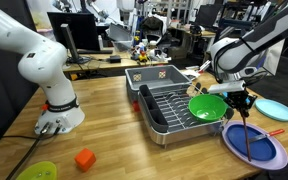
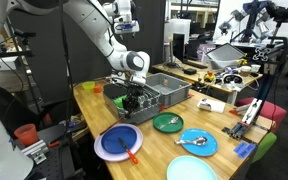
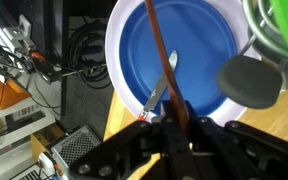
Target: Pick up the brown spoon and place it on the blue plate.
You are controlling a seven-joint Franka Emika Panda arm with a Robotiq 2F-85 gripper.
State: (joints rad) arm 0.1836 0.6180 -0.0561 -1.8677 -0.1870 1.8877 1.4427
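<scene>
Wooden lab table (image 1: pixel 104 115). Above blue plate (image 1: pixel 269 150): gripper (image 1: pixel 241 102) pinched narrow on brown spoon (image 1: pixel 245 130), slanting out to plate edge. Tip contact unclear; not released yet.

**Brown spoon (image 3: pixel 162 50) held over blue plate (image 3: pixel 209 45)**

Long, slim and dark reddish-brown, the spoon hangs at a slant from the gripper (image 1: pixel 240 100), its lower end at the plate's edge. Whether it touches cannot be told. The plate is round and deep blue with a paler lavender rim. It lies flat near the edge of the worktop (image 1: pixel 114 120).
</scene>
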